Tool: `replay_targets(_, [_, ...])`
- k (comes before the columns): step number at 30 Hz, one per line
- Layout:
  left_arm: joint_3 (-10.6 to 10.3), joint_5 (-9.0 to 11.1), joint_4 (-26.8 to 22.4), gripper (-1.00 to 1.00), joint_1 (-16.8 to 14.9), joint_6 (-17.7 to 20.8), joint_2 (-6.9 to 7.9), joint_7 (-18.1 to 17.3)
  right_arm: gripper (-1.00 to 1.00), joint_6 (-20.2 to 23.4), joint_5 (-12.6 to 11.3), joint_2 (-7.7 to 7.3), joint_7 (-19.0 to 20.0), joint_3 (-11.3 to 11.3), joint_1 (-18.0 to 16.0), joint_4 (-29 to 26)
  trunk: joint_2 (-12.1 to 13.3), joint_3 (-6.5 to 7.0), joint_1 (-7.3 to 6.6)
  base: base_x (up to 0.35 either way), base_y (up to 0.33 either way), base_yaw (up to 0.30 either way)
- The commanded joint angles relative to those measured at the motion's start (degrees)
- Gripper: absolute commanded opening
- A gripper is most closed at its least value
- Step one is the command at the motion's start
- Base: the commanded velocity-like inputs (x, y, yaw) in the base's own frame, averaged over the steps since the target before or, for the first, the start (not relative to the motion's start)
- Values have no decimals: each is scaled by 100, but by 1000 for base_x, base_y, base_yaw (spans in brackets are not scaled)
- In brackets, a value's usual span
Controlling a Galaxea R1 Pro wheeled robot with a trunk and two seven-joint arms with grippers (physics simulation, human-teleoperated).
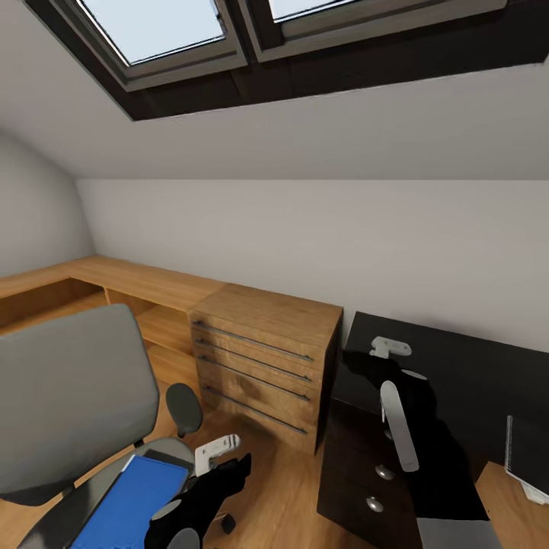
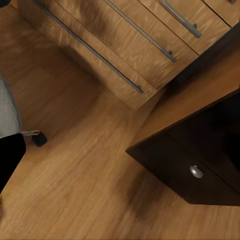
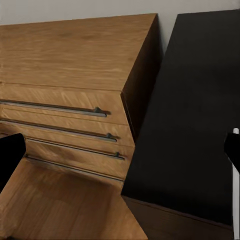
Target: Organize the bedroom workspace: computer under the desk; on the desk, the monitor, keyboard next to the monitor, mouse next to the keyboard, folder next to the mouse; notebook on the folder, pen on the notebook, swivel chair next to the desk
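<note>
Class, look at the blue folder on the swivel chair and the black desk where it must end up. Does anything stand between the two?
Nothing visible blocks the way. The folder lies on the swivel chair seat by the left claw; bare wooden floor separates the chair from the desk. The wooden drawer chest stands beside the desk, back against the wall, off that path.

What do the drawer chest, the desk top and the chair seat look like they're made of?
The drawer chest looks like light wood or veneer, with visible grain and slim metal-looking bar handles. The desk top looks like a smooth black laminate, without grain. The swivel chair looks padded in matte grey fabric, though that is hard to confirm.
</note>
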Motion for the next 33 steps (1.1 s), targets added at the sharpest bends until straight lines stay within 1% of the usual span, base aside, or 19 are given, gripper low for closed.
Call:
replay_targets(1, [-12,31,-7,100,-8,9,5,46,100,16,-62,3,-46,-7,-4,-7,-4,-6,0,0,0,207])
replay_targets(4, [-11,30,-6,100,-8,6,10,46,100,-2,-53,6,-54,-7,-3,-1,-4,-8,0,-45,30,243])
replay_targets(15, [-3,30,-6,100,-8,6,35,44,100,-4,-46,7,-56,-9,-3,-4,-4,-42,0,-198,120,265])
replay_targets(33, [8,30,1,100,-8,6,48,44,100,-17,-45,12,-64,-3,-3,12,-4,-125,0,-19,10,248])
